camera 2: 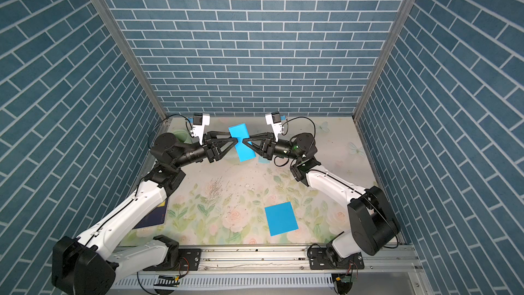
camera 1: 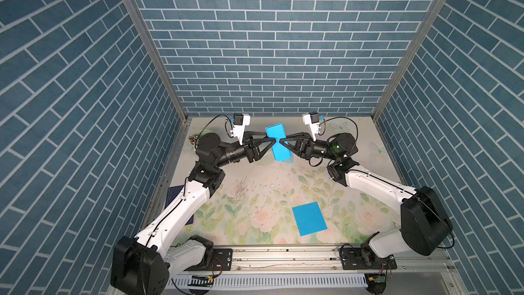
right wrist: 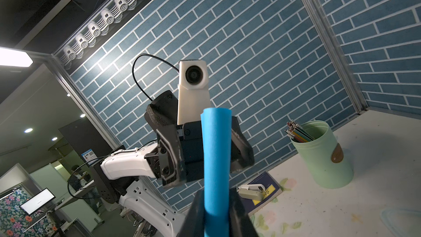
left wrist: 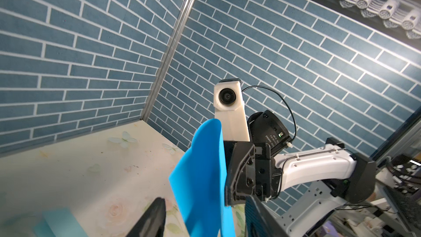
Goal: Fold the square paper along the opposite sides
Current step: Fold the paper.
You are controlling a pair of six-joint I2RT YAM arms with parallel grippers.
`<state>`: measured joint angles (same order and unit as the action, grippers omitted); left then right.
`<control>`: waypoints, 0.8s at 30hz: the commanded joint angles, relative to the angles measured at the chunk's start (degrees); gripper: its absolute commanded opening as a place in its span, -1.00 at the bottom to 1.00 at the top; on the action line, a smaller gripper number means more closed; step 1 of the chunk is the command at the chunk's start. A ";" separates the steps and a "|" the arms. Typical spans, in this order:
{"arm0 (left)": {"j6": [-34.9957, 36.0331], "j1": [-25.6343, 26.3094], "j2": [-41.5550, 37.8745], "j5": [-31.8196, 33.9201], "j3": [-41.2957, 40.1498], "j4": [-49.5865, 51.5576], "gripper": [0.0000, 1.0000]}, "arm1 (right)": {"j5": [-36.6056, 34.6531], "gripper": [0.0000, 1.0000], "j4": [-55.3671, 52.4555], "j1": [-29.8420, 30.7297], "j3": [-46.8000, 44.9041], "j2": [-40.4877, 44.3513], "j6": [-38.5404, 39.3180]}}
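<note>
While holding blue paper (camera 1: pixel 280 151) aloft over back of table (camera 1: pixel 241 171) w/ right gripper (camera 1: pixel 281 141) clamped on it, mid-fold: curled, not creased. Straddling it w/ left gripper (camera 1: pixel 274 141), jaws apart, no grip. Next, prob.: pinch opposite edge w/ left, align edges, press crease flat.

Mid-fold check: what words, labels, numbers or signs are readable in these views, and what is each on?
No text is clear enough to quote.
Black joint housing on the right arm: white print, too small and turned.
Blue sign outside the cell: code square and print, blurred.
Notebook: yellow label with characters, blurred.
Held blue paper: no print.
</note>
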<state>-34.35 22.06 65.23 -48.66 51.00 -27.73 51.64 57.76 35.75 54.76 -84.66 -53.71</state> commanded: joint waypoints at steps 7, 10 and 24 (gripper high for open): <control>0.03 0.58 1.19 0.04 1.47 -0.82 -0.21 | -1.71 -0.57 -4.69 0.72 2.98 -0.33 4.61; -0.01 0.75 1.81 -0.03 1.77 -0.59 -0.31 | -2.13 -0.57 -5.75 0.99 3.06 -0.25 5.40; 0.22 0.89 2.06 0.16 1.99 0.65 -0.72 | -3.30 -0.57 -9.28 1.36 3.33 0.25 8.01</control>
<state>-34.61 22.65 67.24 -48.45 51.42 -26.94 48.82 48.38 36.75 56.53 -84.68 -47.68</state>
